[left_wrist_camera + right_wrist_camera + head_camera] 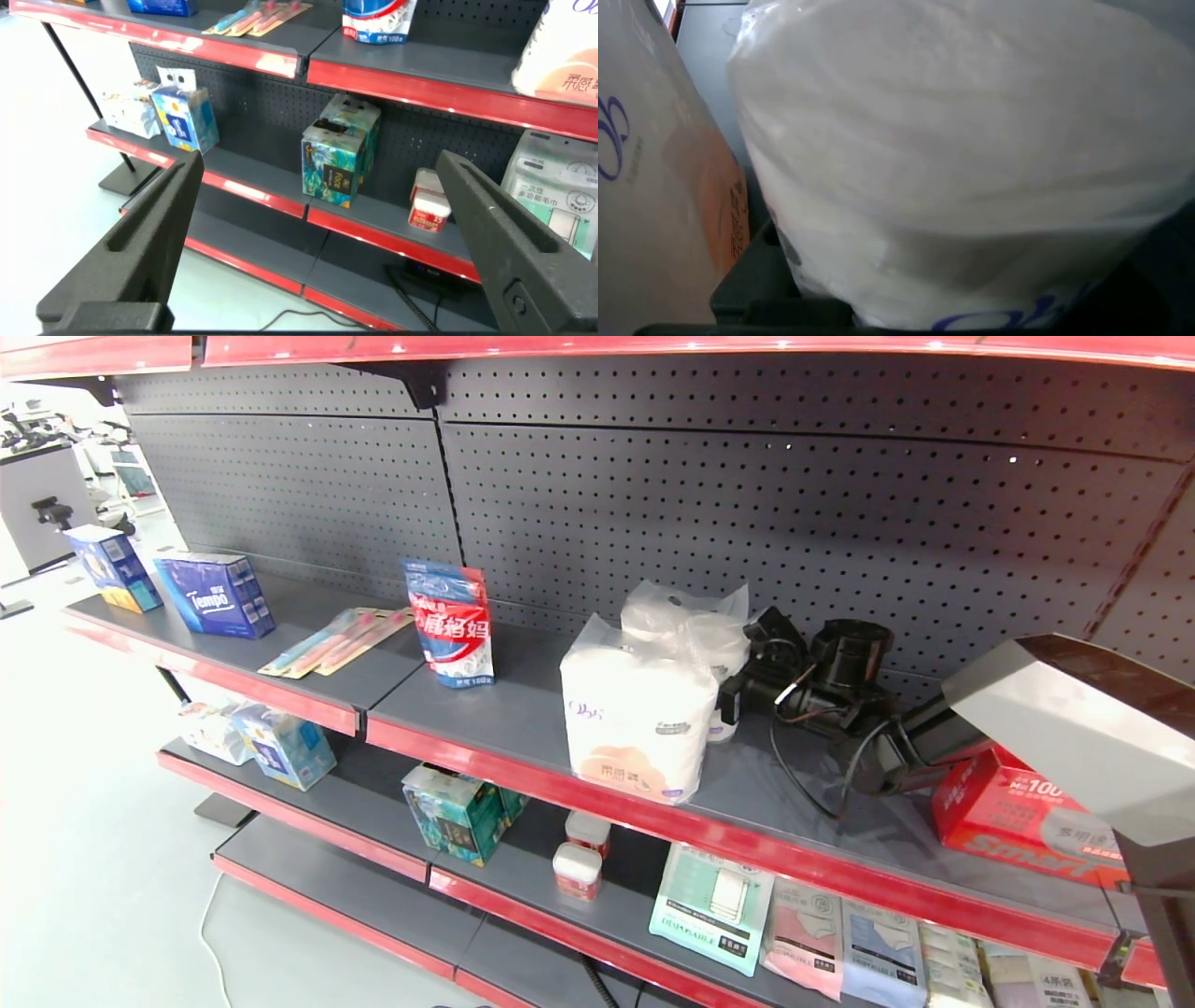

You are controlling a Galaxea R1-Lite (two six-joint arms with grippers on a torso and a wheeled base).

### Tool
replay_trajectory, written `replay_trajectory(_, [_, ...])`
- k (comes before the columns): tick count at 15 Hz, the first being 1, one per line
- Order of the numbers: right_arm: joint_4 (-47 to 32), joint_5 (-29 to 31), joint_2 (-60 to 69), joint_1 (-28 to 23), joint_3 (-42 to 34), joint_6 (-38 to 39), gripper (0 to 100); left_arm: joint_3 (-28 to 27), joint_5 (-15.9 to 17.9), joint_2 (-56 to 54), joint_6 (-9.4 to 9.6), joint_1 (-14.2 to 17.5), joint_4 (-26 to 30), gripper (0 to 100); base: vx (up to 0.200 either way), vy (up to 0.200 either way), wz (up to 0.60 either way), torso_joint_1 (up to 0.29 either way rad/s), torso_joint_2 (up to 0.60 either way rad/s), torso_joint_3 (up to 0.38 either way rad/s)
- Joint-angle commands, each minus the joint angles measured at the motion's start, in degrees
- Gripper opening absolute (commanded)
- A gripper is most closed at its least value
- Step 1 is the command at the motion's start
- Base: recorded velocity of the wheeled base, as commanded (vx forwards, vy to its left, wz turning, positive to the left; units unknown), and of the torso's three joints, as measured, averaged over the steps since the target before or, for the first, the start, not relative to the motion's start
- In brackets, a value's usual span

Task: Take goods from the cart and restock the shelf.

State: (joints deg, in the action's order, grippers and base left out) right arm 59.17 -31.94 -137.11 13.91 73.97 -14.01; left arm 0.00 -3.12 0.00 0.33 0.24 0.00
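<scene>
Toilet-roll pack (689, 633) hides — seemingly — the right hand (738, 695).

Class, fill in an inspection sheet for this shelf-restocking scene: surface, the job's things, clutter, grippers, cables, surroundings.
Surface: dark grey shelf, red front edge, pegboard back.
Job's things: white paper roll pack standing on the shelf; second wrapped pack behind it, at the right gripper.
Clutter: blue boxes, toothbrush packs, upright pouch, red box; more goods on the lower shelf.
Grippers: left gripper open, empty, facing the lower shelves; right gripper against the second wrapped pack, grip unclear.
Cables: black cables loop from the right arm onto the shelf.
Surroundings: pale floor left of the shelving.
</scene>
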Motion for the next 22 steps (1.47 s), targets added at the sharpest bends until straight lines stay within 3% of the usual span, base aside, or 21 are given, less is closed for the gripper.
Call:
replay_trajectory(1, [-0.02,0.04,0.0,0.24,-0.06,-0.23,0,0.0,-0.04,0.0,0.02,0.02,0.0,100,0.0,0.0,0.0,0.0,0.0,0.0])
replay_trajectory(22, [-0.55,-1.11,0.0,0.77,0.03,-0.23,0,0.0,-0.04,0.0,0.02,0.11,0.0,100,0.0,0.0,0.0,0.0,0.0,0.0])
